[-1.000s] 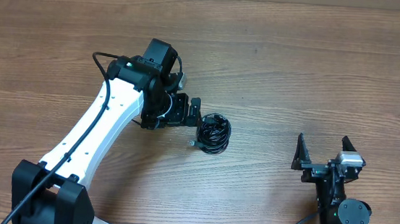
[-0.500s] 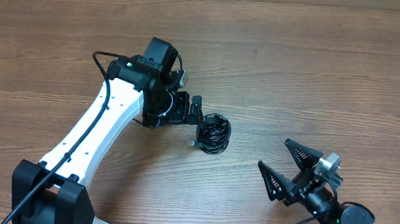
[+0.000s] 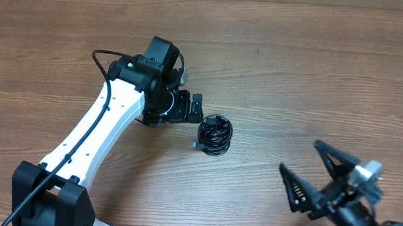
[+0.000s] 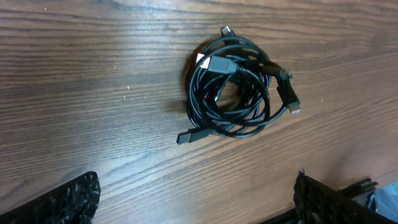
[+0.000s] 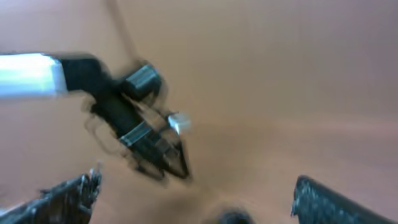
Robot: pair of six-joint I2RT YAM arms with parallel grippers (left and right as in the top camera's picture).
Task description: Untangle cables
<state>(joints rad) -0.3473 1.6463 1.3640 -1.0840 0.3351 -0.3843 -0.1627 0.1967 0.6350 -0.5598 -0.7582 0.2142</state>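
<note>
- Currently pre-grasp: the cables lie as one tight coil near the middle of the table, with nothing pulled free yet.
- Left gripper: jaws wide and empty, hovering just beside the coil on its left, not touching. In the left wrist view the coil sits ahead of the fingers.
- Right gripper: jaws wide and empty, well apart from the coil, toward the front right of the table. Its wrist view is too blurred to show more than the other arm.
- Several connectors stick out of the coil. One plug end pokes out at the lower left in the left wrist view and looks like the easiest handle.
- Next, my read: left drops and pinches the coil's rim, right reaches in for a free end, then they pull apart slowly.
- Risk: with only one side held, the whole coil would likely drag instead of loosening.
</note>
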